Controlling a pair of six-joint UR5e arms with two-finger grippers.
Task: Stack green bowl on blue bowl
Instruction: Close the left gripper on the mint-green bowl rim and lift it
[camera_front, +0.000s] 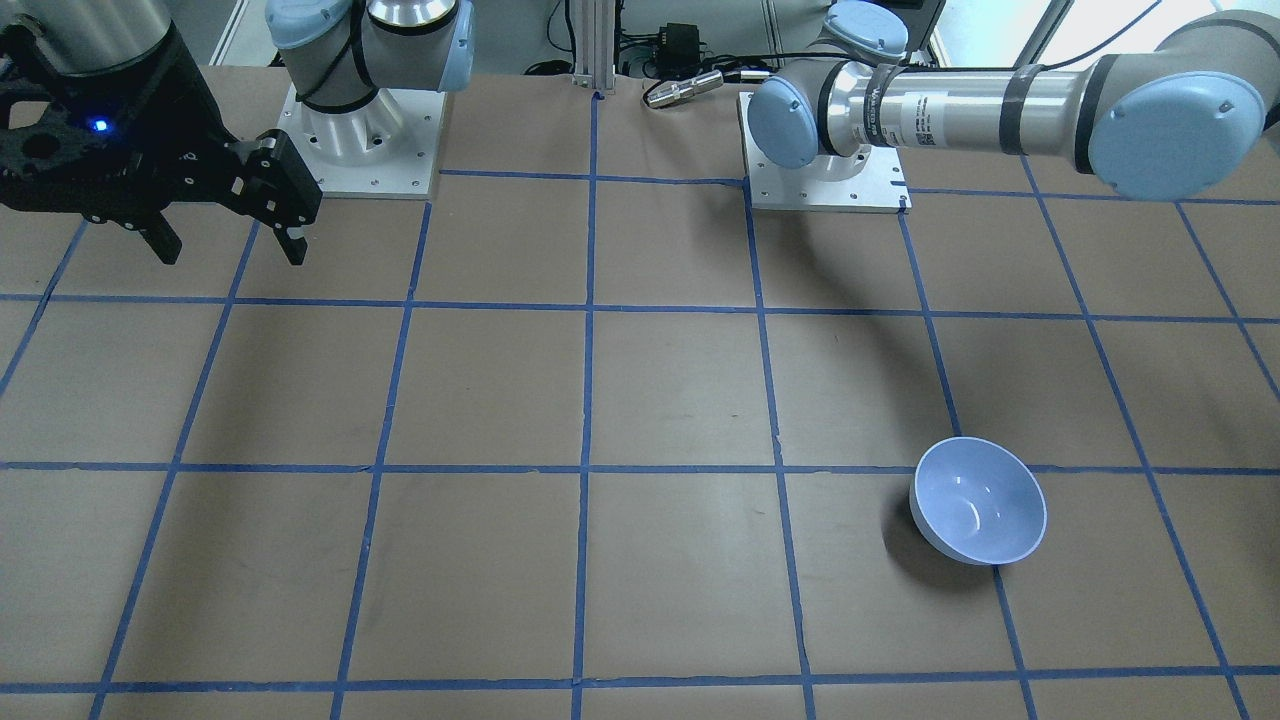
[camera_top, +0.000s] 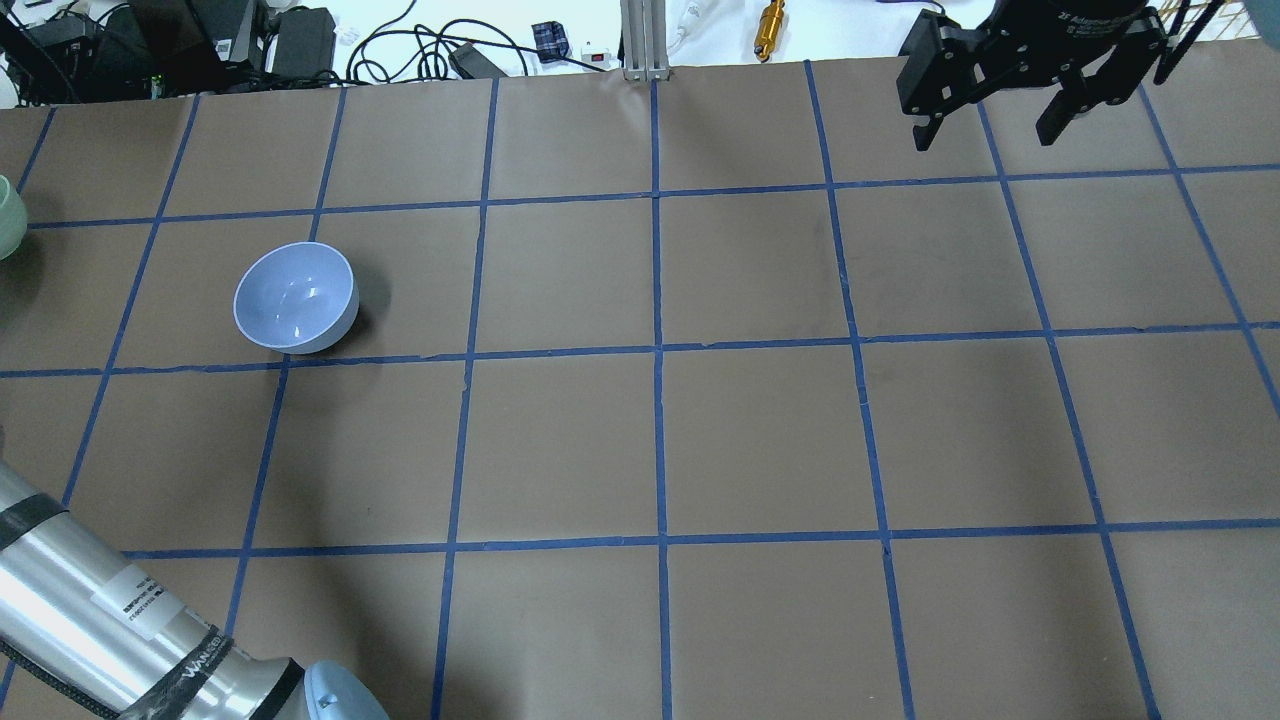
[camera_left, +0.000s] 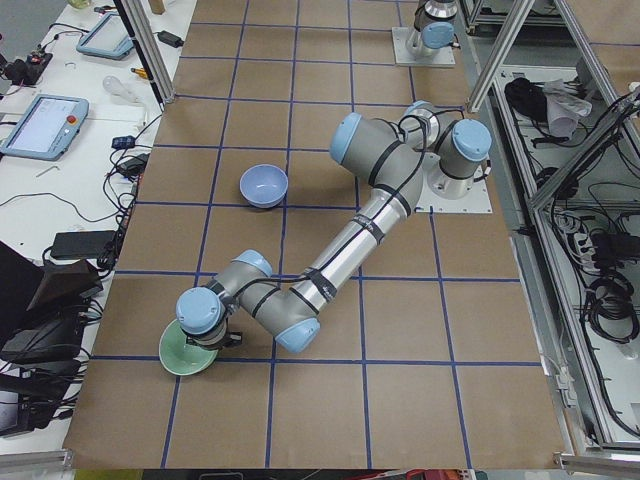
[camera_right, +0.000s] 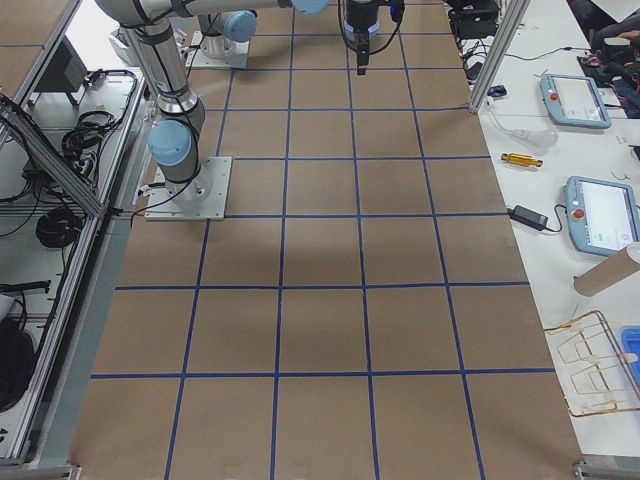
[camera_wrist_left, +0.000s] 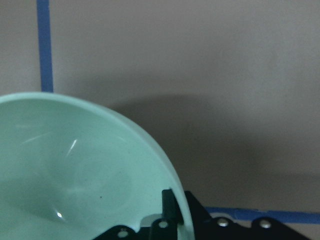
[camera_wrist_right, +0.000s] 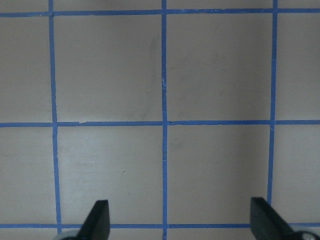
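The green bowl (camera_wrist_left: 75, 170) fills the lower left of the left wrist view. My left gripper (camera_wrist_left: 180, 207) is shut on its rim, one finger inside and one outside. In the exterior left view the bowl (camera_left: 185, 355) sits under the near arm's wrist, near the table's end. Only its edge (camera_top: 5, 215) shows in the overhead view. The blue bowl (camera_top: 295, 297) stands upright and empty about two grid squares away, also seen from the front (camera_front: 980, 510) and the left (camera_left: 264, 185). My right gripper (camera_top: 985, 130) is open and empty, high over the far side, also in its wrist view (camera_wrist_right: 181, 220).
The brown table (camera_top: 660, 430) carries a blue tape grid. Cables and small devices (camera_top: 300, 40) lie beyond its far edge. The left arm's long silver link (camera_top: 90, 610) crosses the near left corner. Tablets (camera_right: 600, 215) lie on the side bench.
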